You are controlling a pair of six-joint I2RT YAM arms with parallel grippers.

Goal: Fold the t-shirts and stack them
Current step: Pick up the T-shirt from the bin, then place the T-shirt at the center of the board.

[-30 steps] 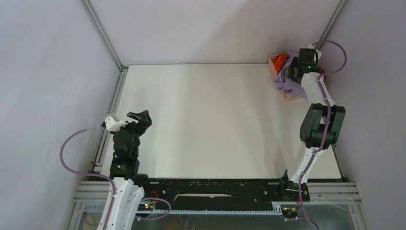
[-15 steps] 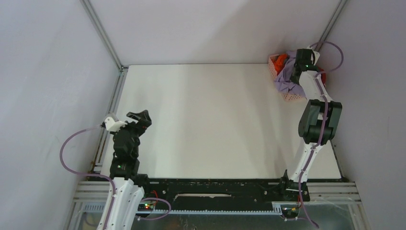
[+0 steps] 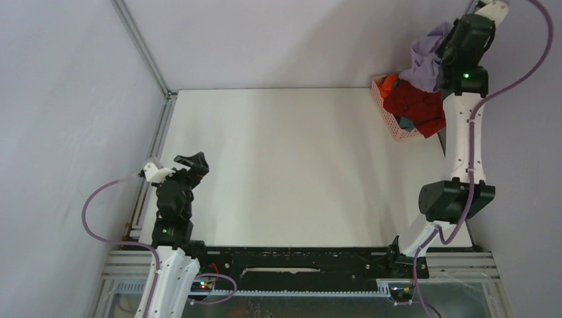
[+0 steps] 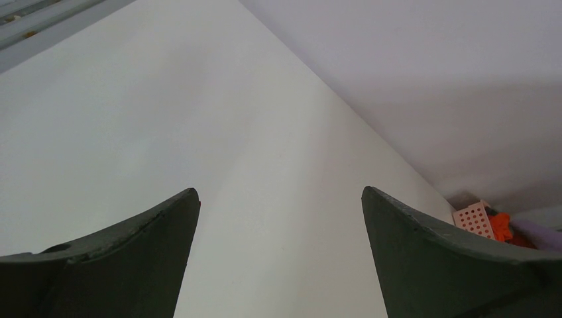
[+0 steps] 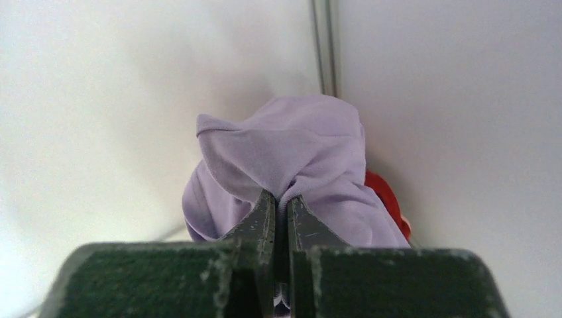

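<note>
Right gripper [image 3: 444,48] high over the far right corner of the bench [image 3: 285,165], above the pink lattice basket [image 3: 384,106]. Clenched on a fold of the lavender t-shirt [image 3: 424,63] – in the right wrist view, fingers [image 5: 262,215] pressed nearly together with a pinch of purple cloth between them. Rest of the lavender t-shirt [image 5: 291,146] bunched and hanging from the right gripper [image 5: 278,202], clear of the bench. Lower hem close over the basket pile in the top view; touching it or not, cannot tell.

In the basket: dark red t-shirt [image 3: 417,106] heaped on top and spilling over the right-hand edge, orange t-shirt [image 3: 389,83] showing at the far end. Small grey-blue patch [image 3: 405,123] of cloth at the near edge of the red heap, too little visible to read its shape. Sliver of red [image 5: 384,192] also in the right wrist view, behind the purple cloth.

Left gripper [image 3: 195,162] low at the near left side of the bench, well apart from the basket. Released – jaws spread wide in the left wrist view, nothing between them but bare bench [image 4: 132,132]. Same view across the left gripper [image 4: 278,199]: basket [image 4: 474,218] and a bit of the orange t-shirt [image 4: 500,225] far off at the right edge.
</note>
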